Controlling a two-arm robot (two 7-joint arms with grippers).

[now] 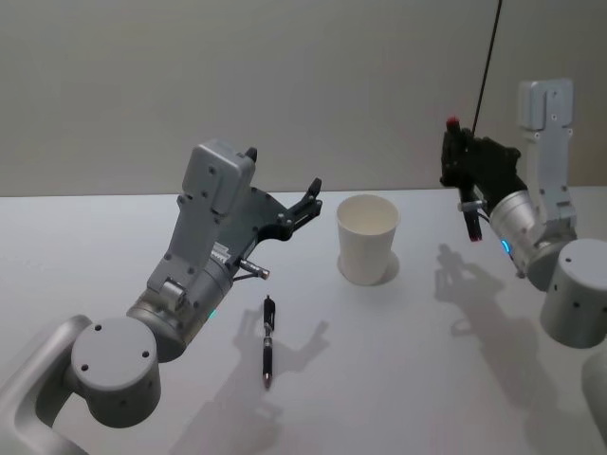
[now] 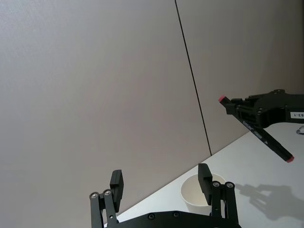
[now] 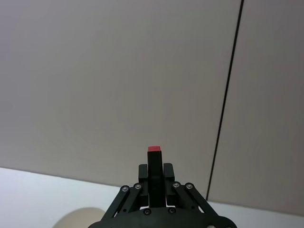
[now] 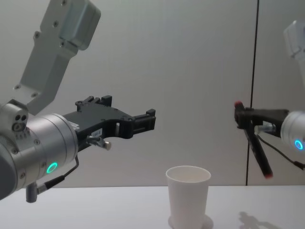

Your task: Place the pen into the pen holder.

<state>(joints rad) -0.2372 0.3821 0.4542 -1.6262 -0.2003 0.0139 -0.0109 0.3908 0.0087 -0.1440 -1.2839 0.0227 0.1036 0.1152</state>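
— Two pens show on my screens. Which one do I work with?

— The held pen [image 1: 469, 220]. My right gripper [image 1: 457, 171] is clamped on it in the air, to the right of the pen holder [image 1: 368, 239] and above its rim. The pen hangs steeply. In the chest view its lower tip slants away from the cup. The spare pen [image 1: 267, 339] lies flat on the worktop [image 1: 474, 379], left of the cup and closer to the near edge. I leave that one alone.

— Where does the holder stand?

— Upright, toward the far edge and about mid-width. Its mouth is open and I see nothing inside.

— And the left arm?

— The left gripper [image 1: 305, 204] hovers with its jaws spread wide and holds nothing. It sits left of the cup, above rim level. I would not bring it closer.

— What is the procedure?

— Step 1: traverse the right gripper toward the cup until the lower tip sits over the centre of the mouth. I check centring in the head view and height in the chest view.
Step 2: rotate the wrist so the pen comes nearer to vertical.
Step 3: lower until the tip is well below the rolled rim, then release.

— Any cautions?

— The cup is paper and probably light. A tip that catches the rim, or a release from too high, could knock it over.
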